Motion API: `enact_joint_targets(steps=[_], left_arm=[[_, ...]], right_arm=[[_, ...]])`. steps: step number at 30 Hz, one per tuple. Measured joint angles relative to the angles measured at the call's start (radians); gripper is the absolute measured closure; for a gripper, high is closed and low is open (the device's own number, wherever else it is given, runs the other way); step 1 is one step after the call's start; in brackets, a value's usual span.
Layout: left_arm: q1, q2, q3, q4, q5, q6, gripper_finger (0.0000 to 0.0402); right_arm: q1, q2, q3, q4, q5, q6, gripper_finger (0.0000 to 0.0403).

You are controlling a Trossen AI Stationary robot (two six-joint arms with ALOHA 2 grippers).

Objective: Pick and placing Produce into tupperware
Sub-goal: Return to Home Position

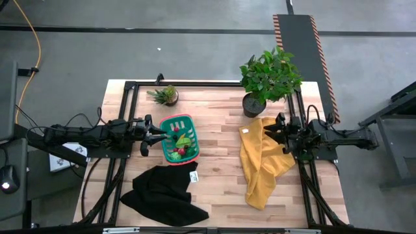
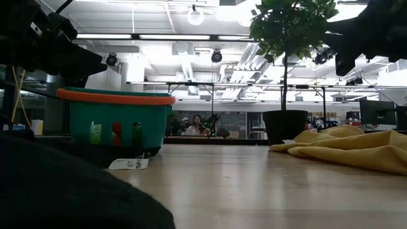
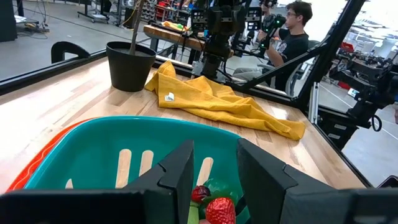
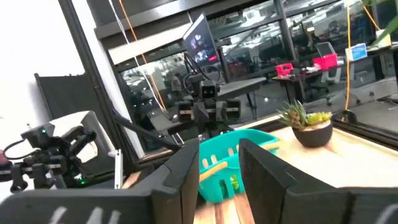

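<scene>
While slotted teal plastic basket (image 1: 177, 118) holds small red, green produce (image 1: 182, 145), left gripper (image 1: 149, 136), right gripper (image 1: 276, 129) hang slightly parted, empty.

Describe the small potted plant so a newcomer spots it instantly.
On the light wooden table, find the small rectangular teal-green plastic basket with a red-pink rim. Just beyond it, toward the table's top edge in the high view, stands the small potted plant: low, spiky, yellow-green, unlike the tall bushy plant in the black pot.
</scene>
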Motion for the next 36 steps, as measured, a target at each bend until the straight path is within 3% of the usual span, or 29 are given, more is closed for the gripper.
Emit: enact_joint_targets(steps=[19,36], left_arm=[[0.0,0.0,0.0,0.0,0.0,0.0,0.0291],[0.0,0.0,0.0,0.0,0.0,0.0,0.0291]], right_arm=[[0.0,0.001,-0.001,-0.195,0.018,-0.038,0.0305],[0.0,0.013,-0.001,-0.199,0.018,-0.135,0.0304]])
